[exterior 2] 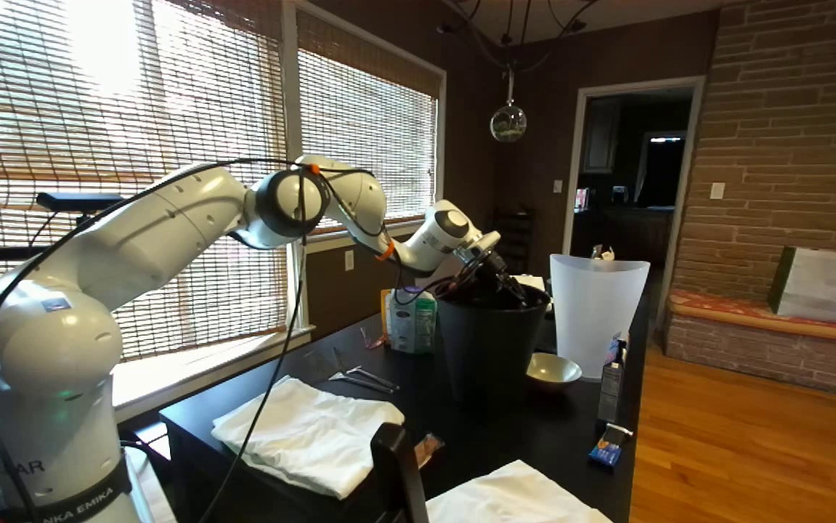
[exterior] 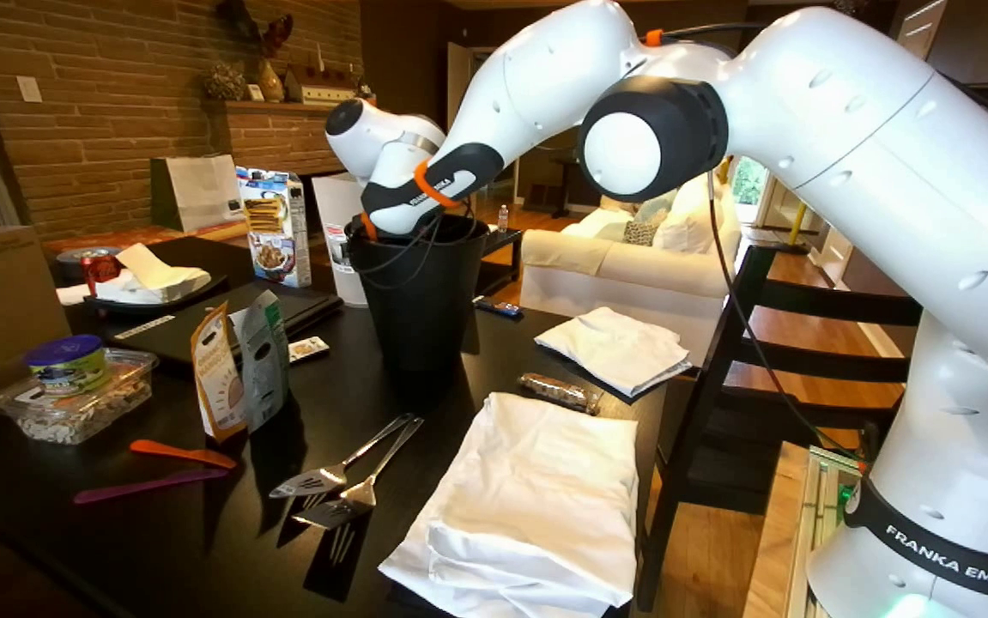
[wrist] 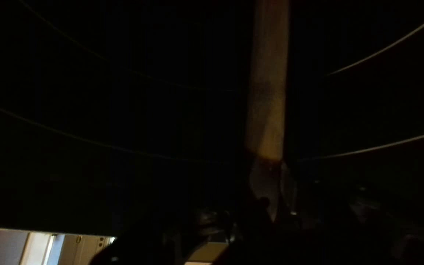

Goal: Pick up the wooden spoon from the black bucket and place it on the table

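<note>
In an exterior view, your arm (exterior 2: pixel 279 200) stretches over the dark bench (exterior 2: pixel 428 403), and the tool (exterior 2: pixel 518 292) is tilted down into the mouth of the black bucket (exterior 2: pixel 490 356). The bucket stands upright on the bench. A metal bowl (exterior 2: pixel 554 368) is just beside it, and a tall white bin (exterior 2: pixel 595 312) is near.

In an exterior view, the last part of your arm overlaps the bucket's rim, and the tool is hidden from you behind its wall. In front of the bucket, you find on the bench a slotted metal turner (exterior: pixel 312 483) and another metal utensil (exterior: pixel 362 495), lying near a folded white cloth (exterior: pixel 536 498).

In the wrist view, almost everything is very dark for you. The wooden spoon (wrist: pixel 269 92) is inside the bucket: you see of it one straight, pale part, which runs from the upper edge of the view down to the dark shapes of the tool at the lower edge. At the place where both come together, the detail is too poor, so you cannot tell if the tool is wide, narrow, or holding the spoon.
</note>
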### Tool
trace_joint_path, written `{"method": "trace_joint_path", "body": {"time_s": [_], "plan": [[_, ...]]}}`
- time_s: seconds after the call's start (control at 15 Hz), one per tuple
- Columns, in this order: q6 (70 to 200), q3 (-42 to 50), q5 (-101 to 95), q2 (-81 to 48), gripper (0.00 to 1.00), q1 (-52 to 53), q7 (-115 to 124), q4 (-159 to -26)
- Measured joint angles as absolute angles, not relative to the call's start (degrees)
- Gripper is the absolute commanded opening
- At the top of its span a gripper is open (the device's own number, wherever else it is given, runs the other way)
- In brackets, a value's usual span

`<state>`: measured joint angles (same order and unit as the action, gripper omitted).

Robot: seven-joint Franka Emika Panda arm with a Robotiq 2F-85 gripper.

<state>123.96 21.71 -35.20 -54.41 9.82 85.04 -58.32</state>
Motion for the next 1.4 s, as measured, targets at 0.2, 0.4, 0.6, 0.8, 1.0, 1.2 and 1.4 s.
{"method": "trace_joint_path", "body": {"time_s": [0.2, 0.4, 0.6, 0.8, 1.0, 1.2, 1.4], "plan": [[123.99, 21.31, -35.2, -53.41, 0.07, 9.84, 85.04, -58.33], [124.05, 21.11, -35.2, -52.26, 0.07, 9.86, 85.04, -58.33], [124.16, 21.1, -35.21, -50.8, 0.07, 9.83, 85.04, -58.33], [124.2, 21.1, -35.2, -49.19, 0.07, 9.65, 84.99, -58.33], [124.2, 21.09, -35.2, -47.87, 0.07, 9.15, 84.51, -58.32], [124.2, 20.93, -35.13, -46.89, 0.07, 8.16, 84.01, -58.25], [124.13, 20.69, -34.69, -46.4, 0.07, 6.61, 83.94, -57.66]]}}
